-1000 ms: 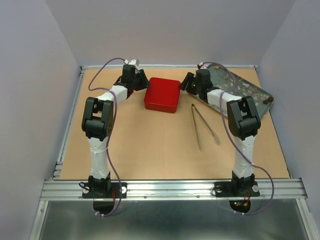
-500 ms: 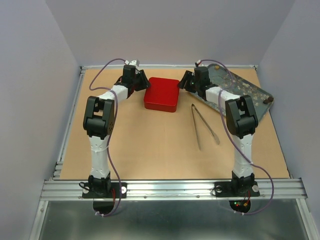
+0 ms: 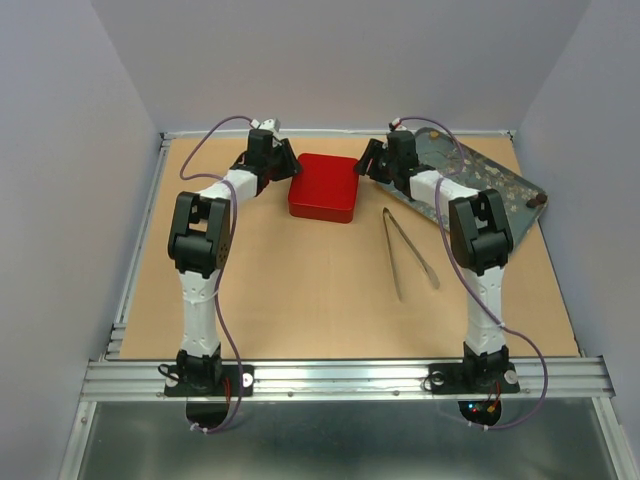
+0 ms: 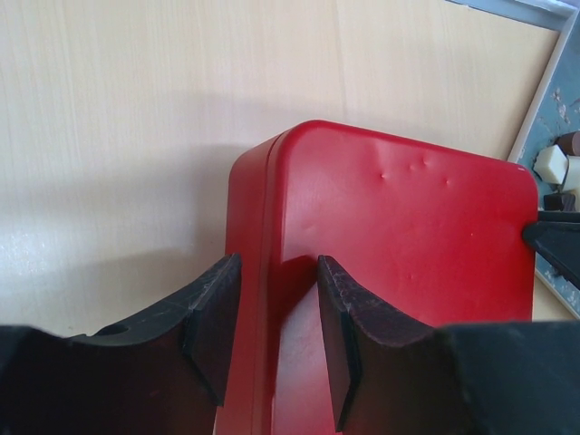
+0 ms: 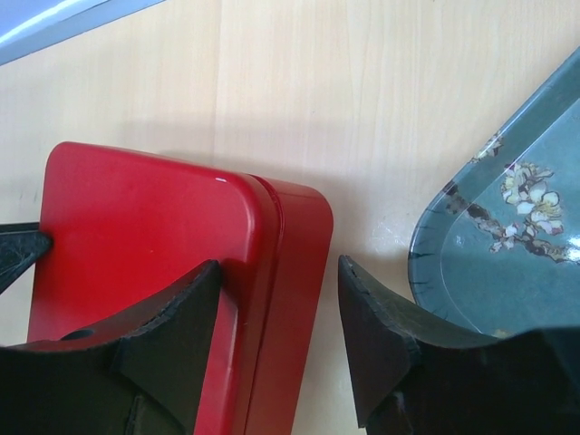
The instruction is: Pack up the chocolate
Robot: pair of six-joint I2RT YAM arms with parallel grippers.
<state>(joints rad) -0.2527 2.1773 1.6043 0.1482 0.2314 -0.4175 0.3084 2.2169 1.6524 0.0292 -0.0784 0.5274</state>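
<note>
The red box (image 3: 324, 187) lies closed, lid on, at the back middle of the table. My left gripper (image 3: 289, 168) is open and straddles the box's left edge (image 4: 276, 267), one finger beside the wall, one over the lid (image 4: 399, 227). My right gripper (image 3: 367, 162) is open and straddles the box's right edge (image 5: 279, 267), one finger over the lid (image 5: 145, 236), the other apart from the wall. The chocolate lies on the blue-grey flowered tray (image 3: 495, 178). A cream piece (image 4: 552, 164) and dark pieces (image 4: 569, 143) show in the left wrist view; a dark piece (image 3: 537, 200) shows from above.
Metal tongs (image 3: 407, 250) lie on the table right of centre, in front of the box. The tray's rim (image 5: 435, 227) is close to my right gripper's outer finger. A metal rail borders the table's left and back edges.
My right gripper has moved a little left and back, closing in on the box's right edge. My left gripper has hardly moved.
</note>
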